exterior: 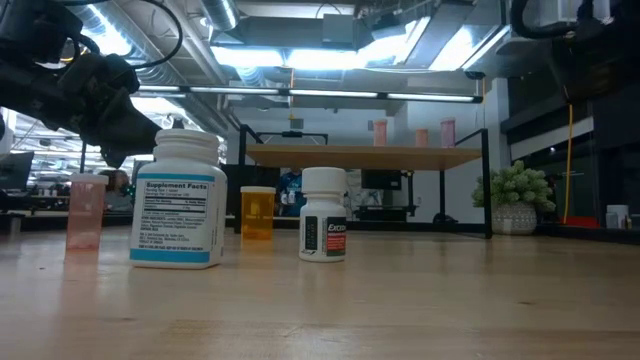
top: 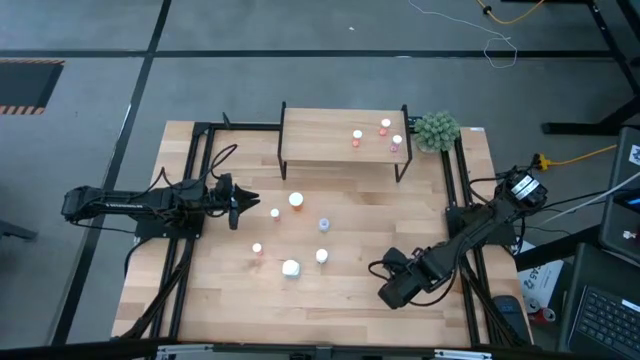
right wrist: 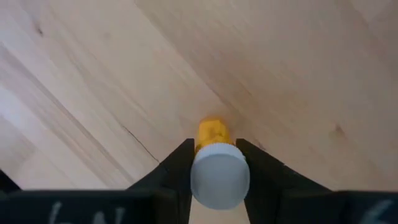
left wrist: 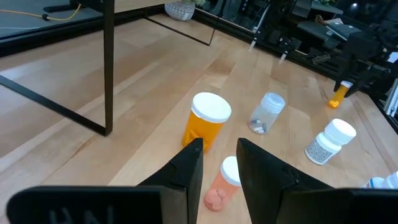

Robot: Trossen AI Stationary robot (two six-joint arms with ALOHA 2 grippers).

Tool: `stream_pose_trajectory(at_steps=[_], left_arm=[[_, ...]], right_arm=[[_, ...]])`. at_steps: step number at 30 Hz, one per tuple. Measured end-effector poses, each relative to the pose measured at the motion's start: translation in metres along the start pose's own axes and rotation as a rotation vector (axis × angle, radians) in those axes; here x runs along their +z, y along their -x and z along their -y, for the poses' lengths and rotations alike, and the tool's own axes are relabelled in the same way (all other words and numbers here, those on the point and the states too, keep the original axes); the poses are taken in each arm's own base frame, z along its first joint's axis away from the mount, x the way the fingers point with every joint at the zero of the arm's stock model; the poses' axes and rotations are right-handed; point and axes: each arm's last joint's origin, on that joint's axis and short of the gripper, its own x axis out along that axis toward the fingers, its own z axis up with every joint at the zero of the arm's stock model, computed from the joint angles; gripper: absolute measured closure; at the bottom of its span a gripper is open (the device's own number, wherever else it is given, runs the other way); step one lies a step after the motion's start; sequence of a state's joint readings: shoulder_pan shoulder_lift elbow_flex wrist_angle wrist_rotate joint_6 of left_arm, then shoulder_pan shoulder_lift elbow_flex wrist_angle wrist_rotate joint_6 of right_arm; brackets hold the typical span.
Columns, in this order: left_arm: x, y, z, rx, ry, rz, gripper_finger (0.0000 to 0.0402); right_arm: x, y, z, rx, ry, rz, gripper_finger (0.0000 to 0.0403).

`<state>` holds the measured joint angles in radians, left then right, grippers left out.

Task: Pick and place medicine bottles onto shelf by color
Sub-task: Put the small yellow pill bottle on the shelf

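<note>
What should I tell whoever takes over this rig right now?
Right gripper: shut on a small orange bottle near the table's front right.
Left gripper: slightly open, empty, hovering over a pink bottle beside a larger orange bottle.
Done: three pink bottles stand on the shelf.
Left: shelve the held bottle, then the loose ones at mid-table, including a clear bottle and white bottle.
</note>
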<state>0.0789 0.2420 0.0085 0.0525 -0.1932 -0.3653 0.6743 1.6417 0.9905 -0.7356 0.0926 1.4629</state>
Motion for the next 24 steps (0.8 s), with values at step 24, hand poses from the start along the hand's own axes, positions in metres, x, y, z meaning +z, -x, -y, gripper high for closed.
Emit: stream_pose_trajectory(at_steps=[24], left_arm=[[0.000,0.000,0.000,0.000,-0.001,0.000,0.0308]], right_arm=[[0.223,0.149,0.006,0.078,0.361,0.523,0.0300]])
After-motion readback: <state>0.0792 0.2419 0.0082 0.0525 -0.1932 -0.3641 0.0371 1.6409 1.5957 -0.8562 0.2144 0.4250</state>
